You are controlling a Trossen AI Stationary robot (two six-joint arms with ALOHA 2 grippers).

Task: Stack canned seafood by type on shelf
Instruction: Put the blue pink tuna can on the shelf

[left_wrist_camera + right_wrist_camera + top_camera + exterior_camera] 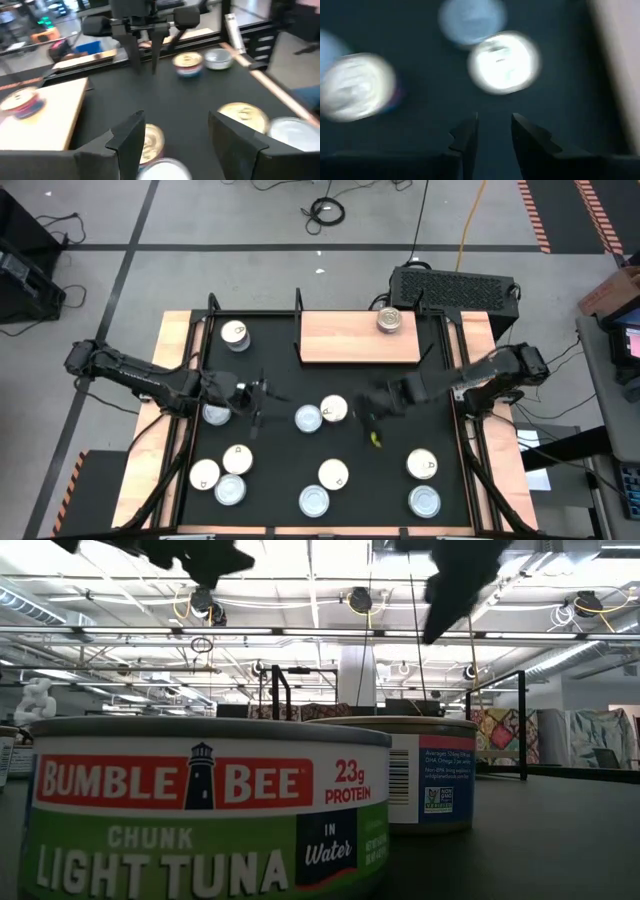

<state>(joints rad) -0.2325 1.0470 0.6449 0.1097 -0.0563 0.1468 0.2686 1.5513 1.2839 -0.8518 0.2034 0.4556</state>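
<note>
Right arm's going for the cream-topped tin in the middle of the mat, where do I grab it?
Grip the cream-topped tin across its side wall, dropping from above. It lies flat, and a blue-topped tin sits close on one side, so probably set the right gripper fingers across the free sides.

I'm over the black mat (390,490) on the wooden table (178,330). Upper centre sits my light-wood shelf (345,340), one gold-topped tin (389,320) on its right end. On the mat: a tin (235,335) upper left, a pair (322,414) mid-frame, more tins (325,485) along the bottom.
</note>
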